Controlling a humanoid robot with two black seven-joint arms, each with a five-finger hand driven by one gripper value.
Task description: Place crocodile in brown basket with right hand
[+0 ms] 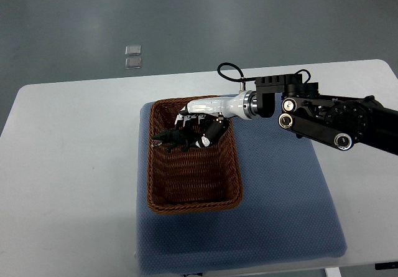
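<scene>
The right hand (200, 126) reaches in over the far end of the brown basket (193, 206), fingers curled on the crocodile (169, 139). The toy juts leftward from the fingers, its long axis across the basket and inside the rim. Otherwise the basket looks empty. It sits on a blue mat (280, 215) on the table (68, 165).

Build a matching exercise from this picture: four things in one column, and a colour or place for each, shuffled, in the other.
1. crocodile
2. basket
3. mat
4. table

a. white
b. blue, under the basket
c. brown, woven
d. dark, held by the right hand

Pairs: 1-d, 2-c, 3-b, 4-a
</scene>
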